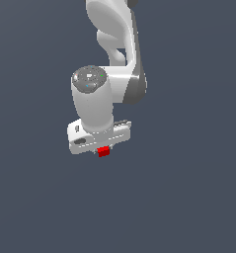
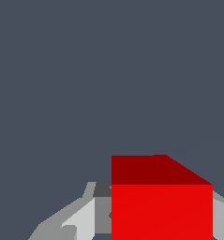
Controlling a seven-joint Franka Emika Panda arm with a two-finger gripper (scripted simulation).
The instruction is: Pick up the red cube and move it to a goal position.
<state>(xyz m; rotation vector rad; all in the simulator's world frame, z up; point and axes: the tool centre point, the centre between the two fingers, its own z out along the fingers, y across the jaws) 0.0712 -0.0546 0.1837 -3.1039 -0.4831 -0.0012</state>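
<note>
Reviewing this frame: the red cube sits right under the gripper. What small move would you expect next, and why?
Probably a short carry toward the goal, keeping the grip shut. In the exterior view the red cube sits tight under the gripper, and the wrist view shows it filling the space between the fingers, which suggests it is held. No goal marker is visible, so I cannot tell the direction.

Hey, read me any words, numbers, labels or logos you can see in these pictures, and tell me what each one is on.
There is no readable text in either view.
Red cube: plain faces, no label or marking.
Hand: plain white housing, no brand or number visible.
Arm's round joint cap: a few tiny coloured specks, too small to read as any sign.
Background: uniform grey, no writing.
</note>
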